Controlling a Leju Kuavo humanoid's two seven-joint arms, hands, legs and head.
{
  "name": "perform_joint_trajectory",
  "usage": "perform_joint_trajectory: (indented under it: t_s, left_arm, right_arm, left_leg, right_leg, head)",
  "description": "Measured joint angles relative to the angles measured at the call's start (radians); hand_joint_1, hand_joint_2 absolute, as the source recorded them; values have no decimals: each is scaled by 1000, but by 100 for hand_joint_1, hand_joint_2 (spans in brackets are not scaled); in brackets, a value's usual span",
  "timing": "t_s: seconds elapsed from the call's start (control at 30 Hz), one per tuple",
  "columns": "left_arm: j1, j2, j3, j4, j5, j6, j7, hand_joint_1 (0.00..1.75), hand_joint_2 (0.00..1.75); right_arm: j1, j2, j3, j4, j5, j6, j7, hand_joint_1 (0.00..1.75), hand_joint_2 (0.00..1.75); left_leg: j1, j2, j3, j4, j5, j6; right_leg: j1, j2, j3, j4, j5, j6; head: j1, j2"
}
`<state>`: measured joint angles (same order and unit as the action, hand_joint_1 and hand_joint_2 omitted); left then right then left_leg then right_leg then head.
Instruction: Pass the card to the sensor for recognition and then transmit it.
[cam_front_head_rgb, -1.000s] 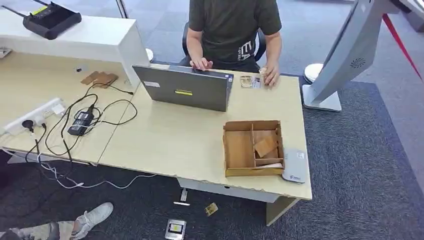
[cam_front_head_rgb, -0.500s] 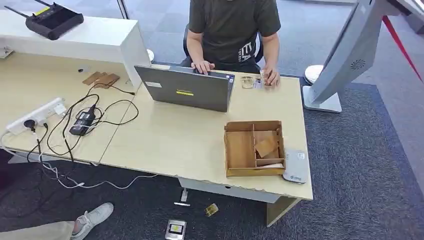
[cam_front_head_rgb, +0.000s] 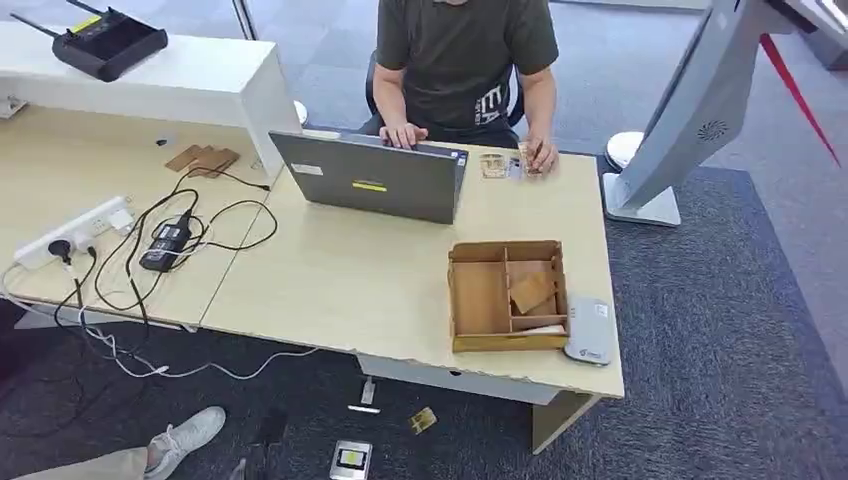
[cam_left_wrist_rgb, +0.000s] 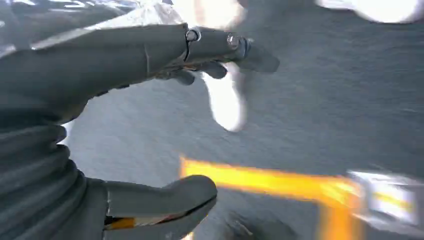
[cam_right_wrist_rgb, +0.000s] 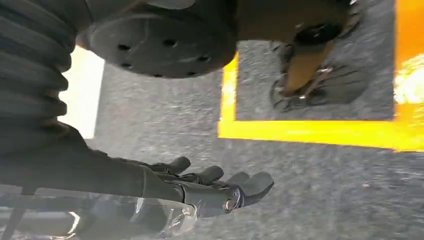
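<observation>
Little has shifted over the last second beyond a slight drift of the whole head view, which is the camera and not the things; the person (cam_front_head_rgb: 455, 60) behind the counter (cam_front_head_rgb: 340, 270) has drawn the hand at 1 o'clock a touch closer in, over the cards (cam_front_head_rgb: 500, 165) lying beside the laptop (cam_front_head_rgb: 375, 180). Those cards are small and partly covered by that hand, so their faces cannot be read. Toward 4 o'clock on the counter sits the wooden tray (cam_front_head_rgb: 480, 300), with a tan card (cam_front_head_rgb: 531, 291) tilted in one of its right-hand compartments, and just beside its right wall the grey sensor (cam_front_head_rgb: 590, 330) lies flat near the counter's corner. At 9 o'clock a power strip (cam_front_head_rgb: 70, 232) and a tangle of black cable (cam_front_head_rgb: 160, 240) spread over the counter. On the carpet at 6 o'clock lie a small card-like scrap and a badge-like thing, too small to tell. A shoe (cam_front_head_rgb: 185, 435) is cut off at 7 o'clock. The left hand (cam_left_wrist_rgb: 165, 125) is blurred in its wrist view, thumb and fingers apart with nothing between them. The right hand (cam_right_wrist_rgb: 200, 187) hangs over grey carpet with yellow floor marking, fingers lightly spread and holding nothing.
</observation>
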<state>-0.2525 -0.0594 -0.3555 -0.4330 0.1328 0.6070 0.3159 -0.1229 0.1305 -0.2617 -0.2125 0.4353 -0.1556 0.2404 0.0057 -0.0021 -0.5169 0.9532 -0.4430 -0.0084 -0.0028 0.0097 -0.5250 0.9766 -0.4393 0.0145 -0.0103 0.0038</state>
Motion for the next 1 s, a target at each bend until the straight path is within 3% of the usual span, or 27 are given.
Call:
perform_joint_trajectory:
  t_s: [0.1, 0.17, 0.4, 0.57, 0.63, 0.7, 0.77, 0.8, 0.83, 0.87, 0.93, 0.97, 1.0]
  left_arm:
    - [-58, -49, -19, -4, 117, 30, -125, 0, 175]
    - [-109, -66, -30, -4, 141, 29, -140, 0, 175]
    - [-356, -115, -62, 40, 274, 21, -114, 0, 175]
    - [-442, -131, -73, 92, 301, 43, 10, 0, 175]
    - [-458, -131, -78, 111, 287, 60, 34, 0, 175]
    - [-485, -117, -71, 158, 332, 76, -36, 0, 175]
    - [-484, -90, -46, 200, 321, 73, -210, 0, 175]
    - [-482, -83, -46, 208, 268, 39, -239, 0, 175]
    - [-480, -75, -60, 211, 186, -28, -225, 0, 175]
    - [-480, -56, -97, 211, 33, -156, -175, 0, 175]
    - [-507, 8, -182, 213, -293, -495, -114, 0, 175]
    - [-531, 32, -217, 213, -393, -614, -88, 0, 175]
    - [-545, 50, -245, 213, -445, -685, -74, 0, 175]
  right_arm:
    - [-6, 4, 18, 1, -6, -2, -28, 0, 175]
    - [-16, 10, 31, 1, 6, 0, -33, 0, 175]
    - [-39, 44, 66, 2, -39, -40, -65, 0, 175]
    - [-46, 54, 79, 11, -20, -8, -31, 0, 175]
    - [-47, 57, 90, 11, 3, 8, -6, 0, 175]
    - [-47, 58, 100, 14, 31, -4, 19, 0, 175]
    - [-47, 59, 114, 18, 60, -40, 25, 0, 175]
    - [-46, 59, 119, 19, 76, -60, 25, 0, 175]
    - [-45, 60, 126, 20, 99, -74, 21, 0, 175]
    - [-47, 60, 139, 20, 131, -81, 14, 0, 175]
    - [-54, 64, 164, 21, 176, -71, -3, 0, 175]
    - [-57, 64, 179, 21, 202, -54, -12, 0, 175]
    - [-64, 64, 190, 21, 237, -36, -13, 0, 175]
  left_leg:
    - [0, -1, -4, 1, 3, 3]
    - [0, -1, -4, 1, 4, 3]
    - [0, -1, -10, 2, 8, 2]
    - [0, -1, -17, 2, 11, 2]
    - [0, -1, -21, 2, 12, 2]
    - [1, -1, -25, 2, 15, 1]
    - [1, 0, -29, 2, 18, -1]
    - [1, -1, -34, 2, 21, 1]
    - [1, -6, -43, 2, 27, 3]
    - [2, -17, -52, 2, 34, 1]
    - [5, -32, -70, 2, 45, -1]
    - [6, -36, -75, 1, 48, -2]
    - [6, -36, -78, 1, 50, -3]
  right_leg:
    - [-1, -1, -3, 0, 2, 2]
    - [-1, -1, -4, 0, 3, 2]
    - [0, -1, -9, 1, 8, 1]
    - [0, -1, -16, 1, 10, 2]
    - [0, -1, -19, 1, 11, 2]
    - [0, -1, -23, 1, 13, 1]
    - [1, -1, -29, 1, 16, -2]
    - [1, -1, -34, 1, 19, 1]
    - [1, -5, -41, 1, 20, 2]
    - [2, -16, -48, 1, 23, 1]
    - [4, -31, -63, 1, 29, 0]
    - [5, -35, -65, 1, 33, -2]
    - [5, -35, -66, 2, 35, -4]
  head:
    - [1, 0]
    - [0, 0]
    - [0, 0]
    - [0, 0]
    - [0, 0]
    - [1, 0]
    - [-1, 0]
    - [-2, 0]
    - [0, 0]
    - [0, 0]
    - [-1, 0]
    - [2, 0]
    - [1, 0]
